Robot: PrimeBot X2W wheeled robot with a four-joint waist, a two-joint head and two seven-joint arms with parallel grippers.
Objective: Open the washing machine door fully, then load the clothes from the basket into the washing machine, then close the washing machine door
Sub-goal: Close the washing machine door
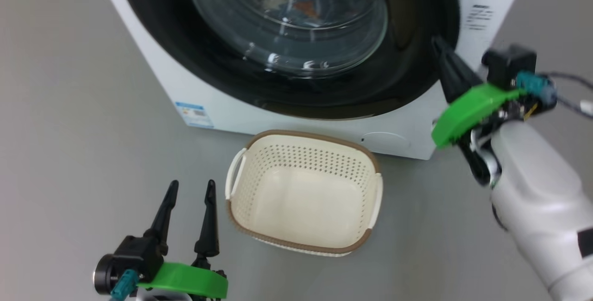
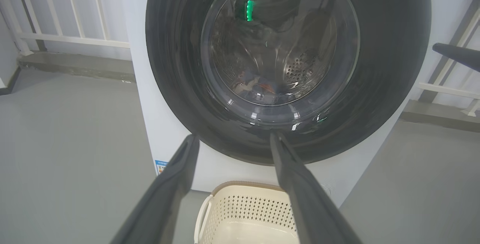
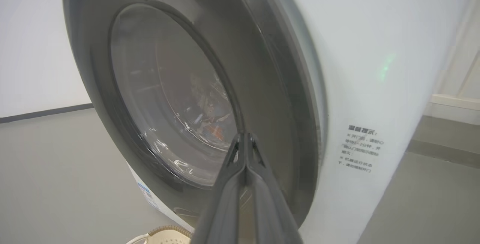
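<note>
A small blue label sticker [image 1: 191,114] sits on the lower front corner of the big white front-loading washing machine [image 1: 231,116], straight ahead of the left gripper [image 1: 192,183]. Its print is too small to read. On the white front just to the right of the right gripper [image 3: 243,136], several short lines of small black writing [image 3: 360,148] in Chinese characters stand under a heading. They are too blurred to read with certainty.

The left arm is held low. Its two long dark fingers point toward the machine and stand well apart, with nothing between them. The pale right forearm [image 1: 537,190] reaches up from the lower right of the head view, with a green collar [image 1: 468,111] at the wrist. Its two fingers are pressed together on nothing. Their tips rest at the right-hand part of the large round glossy black door [image 1: 185,55], near its outer edge.

The door lies against the machine's front, though I cannot tell whether it is latched. Beyond both grippers, the whitish-beige clothes with an orange patch [image 2: 258,84] show through the bulging clear glass window [image 1: 324,28], low in the perforated steel drum. The small cream-white perforated plastic basket with a brown rim [image 1: 305,135] stands on the grey floor [image 1: 69,153]. It is just right of the left gripper and well below the right one, and its cream bottom shows.
</note>
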